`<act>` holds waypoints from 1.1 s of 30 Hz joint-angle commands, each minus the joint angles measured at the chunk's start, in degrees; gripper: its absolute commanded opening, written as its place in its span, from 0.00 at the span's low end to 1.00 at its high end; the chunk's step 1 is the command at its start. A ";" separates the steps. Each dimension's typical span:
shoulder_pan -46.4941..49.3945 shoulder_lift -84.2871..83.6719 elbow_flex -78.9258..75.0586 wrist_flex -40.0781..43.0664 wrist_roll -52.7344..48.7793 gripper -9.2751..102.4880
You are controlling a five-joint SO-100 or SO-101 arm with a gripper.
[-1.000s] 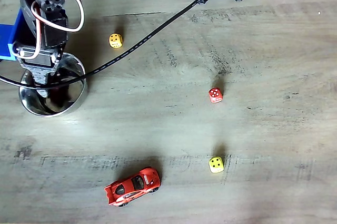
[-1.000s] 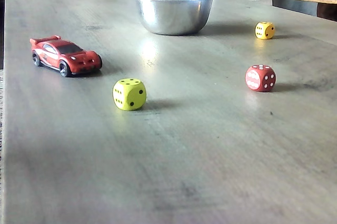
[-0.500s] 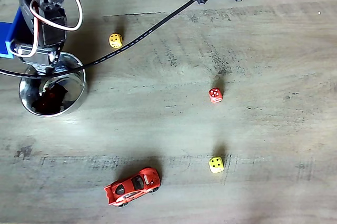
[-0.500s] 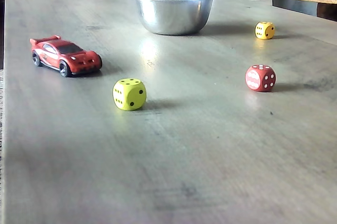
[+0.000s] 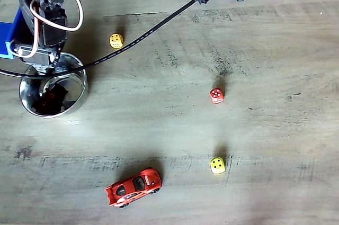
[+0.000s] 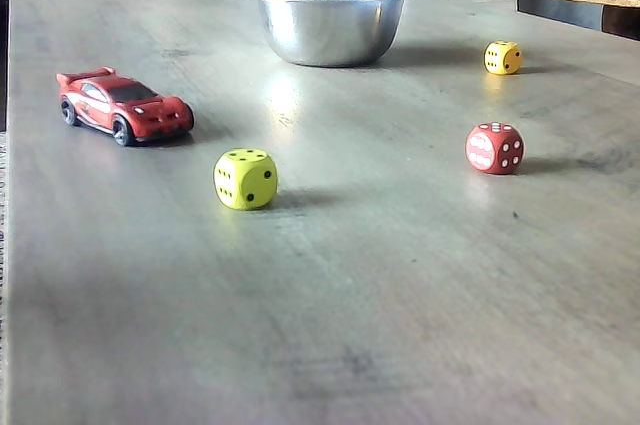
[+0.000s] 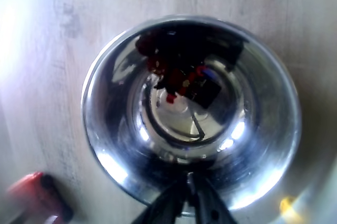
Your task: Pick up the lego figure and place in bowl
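Closest to me in the low fixed view sits a lime-yellow die with black dots (image 6: 245, 178), and just beyond it to the left a red toy sports car (image 6: 124, 106) with dark windows. To the right lies a red die with white dots (image 6: 494, 148), and further back a smaller-looking yellow die (image 6: 503, 57). All rest well apart on the grey wood-grain table (image 6: 350, 295). At the far end stands the round shiny steel bowl (image 6: 328, 20).

From above, the black arm's gripper (image 5: 46, 71) hangs over the bowl's far rim (image 5: 78, 95). In the wrist view the two black fingers (image 7: 208, 209) meet at a point above the bowl's edge, jaws closed with nothing between them. Down in the bowl's mirrored bottom lies the small black lego figure with red on it (image 7: 181, 84), mixed in with dark reflections.
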 commanded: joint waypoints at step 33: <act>-36.04 23.99 -2.64 -0.44 0.53 0.08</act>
